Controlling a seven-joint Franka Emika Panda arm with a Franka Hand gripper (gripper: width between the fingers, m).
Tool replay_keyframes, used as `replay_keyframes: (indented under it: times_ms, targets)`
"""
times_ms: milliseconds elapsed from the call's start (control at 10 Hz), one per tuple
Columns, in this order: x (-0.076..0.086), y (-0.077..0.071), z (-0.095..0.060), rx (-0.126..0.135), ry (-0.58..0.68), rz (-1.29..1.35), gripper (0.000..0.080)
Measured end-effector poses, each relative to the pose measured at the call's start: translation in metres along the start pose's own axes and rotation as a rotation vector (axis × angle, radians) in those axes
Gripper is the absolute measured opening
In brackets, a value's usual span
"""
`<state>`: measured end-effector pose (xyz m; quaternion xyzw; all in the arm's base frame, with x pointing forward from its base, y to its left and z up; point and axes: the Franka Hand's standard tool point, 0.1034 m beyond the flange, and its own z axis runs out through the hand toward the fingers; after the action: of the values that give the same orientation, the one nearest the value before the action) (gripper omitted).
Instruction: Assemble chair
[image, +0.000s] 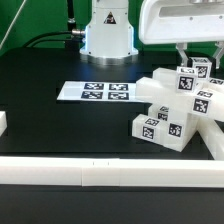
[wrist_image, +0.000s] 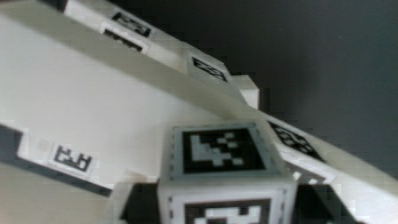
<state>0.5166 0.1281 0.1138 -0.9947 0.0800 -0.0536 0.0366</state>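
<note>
The gripper (image: 193, 62) hangs at the far right of the exterior view, its two fingers pointing down on either side of the topmost tagged block of the chair (image: 175, 105). From this view the fingers seem to stand just beside that block, but whether they press on it or leave a gap I cannot tell; the wrist view shows the black fingertips on both sides of the tagged block, and white plastic and tags close up.

To do this step well, I would judge that the fingers should close squarely on two flat opposite faces of the top piece, centred, so it does not twist when it is pressed or lifted. The pile leans, so any push should go straight down along the joint and not sideways.

The chair is a cluster of chunky matte-white pieces on the black table (image: 45, 65), at the exterior view's right and toward the near edge, just behind the long white rail (image: 100, 176). Slabs and small cubes lie tilted against each other, each bearing black-and-white square tags. It looks only partly joined.

The marker board (image: 95, 92) lies flat to the left, apart from the chair.
</note>
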Motion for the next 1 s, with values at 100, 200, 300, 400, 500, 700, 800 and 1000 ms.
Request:
replay_keyframes:
  times_ms: [100,200,300,400,500,700,800,1000]
  targets:
    - [-0.0003,0.0001,0.0001,0.003,0.011,0.093,0.0284]
    - [-0.0004,0.0004,0.0001,0.006,0.009,0.158,0.0284]
    - [-0.0004,0.0009,0.0001,0.007,0.007,0.207,0.0284]
    - [-0.0004,0.0009,0.0002,0.007,0.007,0.231,0.0284]
    - [-0.0006,0.0014,0.0003,0.009,0.005,0.301,0.0284]
    - [-0.0024,0.0054,-0.0002,0.040,0.013,0.517,0.0284]
    - [-0.0040,0.0059,-0.0004,0.047,0.007,0.617,0.0284]
    - [-0.0046,0.0072,-0.0002,0.060,-0.006,0.788,0.0284]
